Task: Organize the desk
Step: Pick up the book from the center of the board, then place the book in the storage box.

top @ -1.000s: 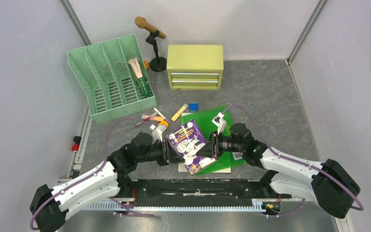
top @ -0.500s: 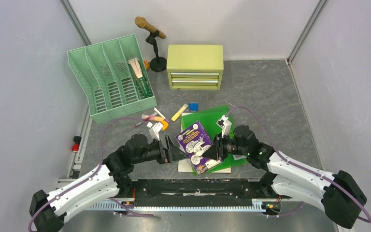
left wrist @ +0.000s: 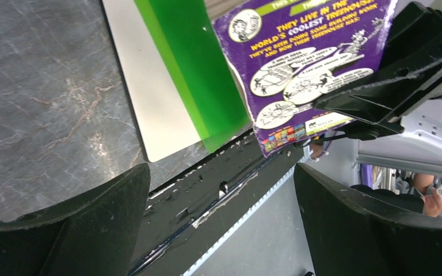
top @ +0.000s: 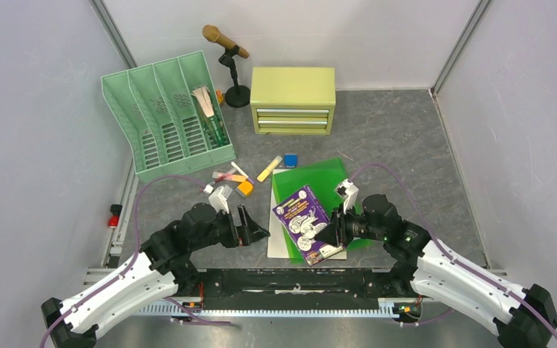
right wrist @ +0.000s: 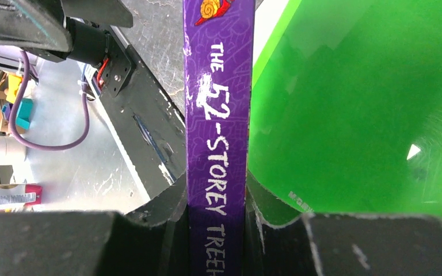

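Note:
A purple paperback book (top: 306, 223) hangs tilted just above the green folder (top: 319, 188) near the front of the dark grey desk (top: 399, 145). My right gripper (top: 336, 230) is shut on the book's right edge. In the right wrist view the purple spine (right wrist: 218, 115) is pinched at the gripper (right wrist: 217, 195), and the folder (right wrist: 351, 115) lies beyond. My left gripper (top: 255, 226) stands open to the left of the book, apart from it and holding nothing. The left wrist view shows the gripper (left wrist: 221, 172) spread wide, with the book's back cover (left wrist: 305, 63) ahead.
A white sheet (top: 281, 243) lies under the folder. Pens, an eraser and small bits (top: 232, 177) are scattered left of it. A green file rack (top: 167, 119), a microphone stand (top: 226, 43) and a yellow-green drawer cabinet (top: 293, 100) stand at the back. The black base rail (top: 290, 279) runs along the near edge.
My left gripper let go of the book, opened wide and drew back to the left. The right gripper carried the book a little to the right and toward the near edge.

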Controlling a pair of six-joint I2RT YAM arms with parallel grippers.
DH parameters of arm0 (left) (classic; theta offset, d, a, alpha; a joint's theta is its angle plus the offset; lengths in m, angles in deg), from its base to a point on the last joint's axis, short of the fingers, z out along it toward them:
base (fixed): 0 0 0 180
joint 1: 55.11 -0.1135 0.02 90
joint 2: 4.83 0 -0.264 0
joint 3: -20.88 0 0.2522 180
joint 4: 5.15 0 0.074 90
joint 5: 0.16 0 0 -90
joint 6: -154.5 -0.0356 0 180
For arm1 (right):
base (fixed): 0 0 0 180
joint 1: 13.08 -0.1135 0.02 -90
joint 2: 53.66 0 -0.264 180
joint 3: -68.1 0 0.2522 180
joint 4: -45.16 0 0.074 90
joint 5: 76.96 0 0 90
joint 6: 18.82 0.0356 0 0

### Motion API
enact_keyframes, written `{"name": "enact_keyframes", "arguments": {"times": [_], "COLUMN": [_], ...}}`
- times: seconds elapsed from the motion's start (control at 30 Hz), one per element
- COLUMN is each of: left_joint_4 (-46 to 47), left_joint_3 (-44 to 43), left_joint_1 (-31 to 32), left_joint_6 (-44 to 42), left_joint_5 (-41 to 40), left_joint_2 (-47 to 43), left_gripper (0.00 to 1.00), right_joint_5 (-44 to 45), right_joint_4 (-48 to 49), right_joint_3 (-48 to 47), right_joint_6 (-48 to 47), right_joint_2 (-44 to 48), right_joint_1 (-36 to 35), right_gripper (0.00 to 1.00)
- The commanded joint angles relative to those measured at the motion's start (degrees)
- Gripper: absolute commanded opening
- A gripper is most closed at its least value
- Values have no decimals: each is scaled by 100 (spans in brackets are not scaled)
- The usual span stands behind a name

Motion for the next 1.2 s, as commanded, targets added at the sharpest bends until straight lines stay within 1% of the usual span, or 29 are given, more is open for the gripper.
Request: {"name": "enact_keyframes", "arguments": {"times": [0.0, 0.23, 0.37, 0.57, 0.77, 0.9, 1.0, 1.1, 1.17], "left_joint_4": [-62, -145, -151, -58, 270, 784, 1229, 1415, 1443], "left_joint_3": [-235, -566, -701, -871, -796, -650, -532, -460, -443], "left_joint_1": [16, 15, 14, 14, 15, 14, 12, 19, 19], "left_joint_6": [-336, -740, -1037, -1456, -1733, -1831, -1738, -1658, -1645], "left_joint_5": [-313, -469, -572, -381, 212, 1026, 1584, 1809, 1812], "left_joint_2": [31, 245, 290, 360, 421, 496, 640, 807, 882], "left_gripper": [100, 100, 100, 100, 100, 100, 100, 100, 100], "right_joint_5": [-114, -514, -918, -1611, -2251, -2475, -2655, -2778, -2816], "right_joint_4": [71, -358, -376, -333, -242, -170, 24, 228, 313], "right_joint_3": [-140, -436, -576, -636, -641, -641, -601, -566, -562], "right_joint_6": [-270, -644, -717, -844, -898, -879, -761, -631, -569], "right_joint_2": [291, 261, 269, 219, 228, 216, 173, 154, 144], "right_joint_1": [-12, -9, -17, -11, -12, -12, -10, -10, -10], "right_gripper": [0, 0, 0, 0, 0, 0, 0, 0, 0]}}
